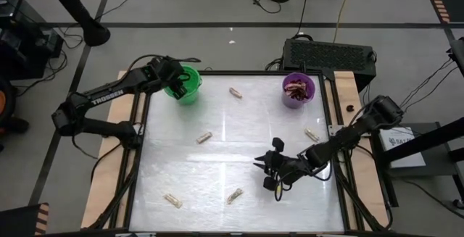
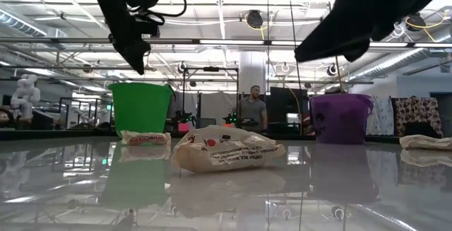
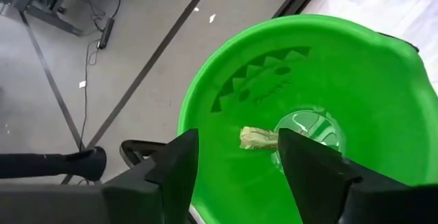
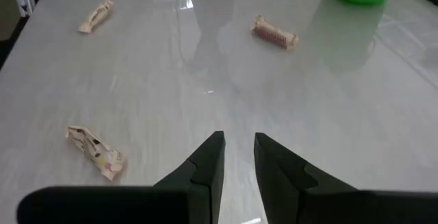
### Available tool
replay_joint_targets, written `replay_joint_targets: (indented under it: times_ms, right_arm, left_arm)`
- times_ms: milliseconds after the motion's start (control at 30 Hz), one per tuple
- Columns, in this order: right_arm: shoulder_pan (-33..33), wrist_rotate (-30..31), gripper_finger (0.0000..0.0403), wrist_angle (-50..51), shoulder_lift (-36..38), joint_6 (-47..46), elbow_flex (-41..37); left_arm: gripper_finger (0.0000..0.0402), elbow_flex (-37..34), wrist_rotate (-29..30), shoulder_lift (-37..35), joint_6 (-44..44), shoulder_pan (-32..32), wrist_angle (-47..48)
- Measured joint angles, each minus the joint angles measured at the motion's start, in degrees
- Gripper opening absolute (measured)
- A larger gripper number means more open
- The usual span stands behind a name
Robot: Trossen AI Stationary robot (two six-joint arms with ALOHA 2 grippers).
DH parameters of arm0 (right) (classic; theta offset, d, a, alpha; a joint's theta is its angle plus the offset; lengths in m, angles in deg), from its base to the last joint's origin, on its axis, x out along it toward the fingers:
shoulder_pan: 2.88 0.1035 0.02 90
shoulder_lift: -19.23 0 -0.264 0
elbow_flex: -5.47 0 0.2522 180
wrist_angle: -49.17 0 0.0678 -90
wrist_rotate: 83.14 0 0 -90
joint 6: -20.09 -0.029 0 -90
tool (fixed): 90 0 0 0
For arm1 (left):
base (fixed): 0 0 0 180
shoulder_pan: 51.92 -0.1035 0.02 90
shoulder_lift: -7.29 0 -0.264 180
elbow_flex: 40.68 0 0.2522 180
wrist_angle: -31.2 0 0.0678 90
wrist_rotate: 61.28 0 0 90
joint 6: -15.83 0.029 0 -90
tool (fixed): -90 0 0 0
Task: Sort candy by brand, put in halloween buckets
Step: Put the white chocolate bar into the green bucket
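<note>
Candy is being shown split up: five pale pieces (image 1: 204, 138) are lying scattered on the white table (image 1: 232, 186); red-brown bars (image 1: 295, 90) are piled in the purple bucket (image 1: 298, 101) at the far right; one pale piece (image 3: 258, 139) is lying in the green bucket (image 1: 185, 92) at the far left. Left gripper (image 3: 239, 157) is being held over the green bucket, fingers spread wide, nothing between them; bucket rim is partly hidden by it in the high view. Right gripper (image 4: 239, 157) is being held low over mid-right table, fingers narrow, nothing gripped; wrapper print is too small to be read.
</note>
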Motion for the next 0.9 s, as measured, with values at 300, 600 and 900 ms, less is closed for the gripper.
replay_joint_targets:
  times_ms: [300,600,900]
  right_arm:
    - [0.2,0.3,0.0073,-1.9,-0.8,-2.1,0.0]
    - [0.5,0.2,0.0073,-2.6,-0.8,-1.6,0.0]
    - [0.5,0.2,0.0073,-2.5,-0.8,1.3,0.0]
  left_arm:
    - [0.0210,0.0,-6.4,-1.0,0.7,2.9,-0.1]
    - [0.0210,0.0,-23.3,-6.7,-9.6,14.9,-0.1]
    - [0.0210,-7.3,-24.1,-8.2,-20.8,37.1,-3.1]
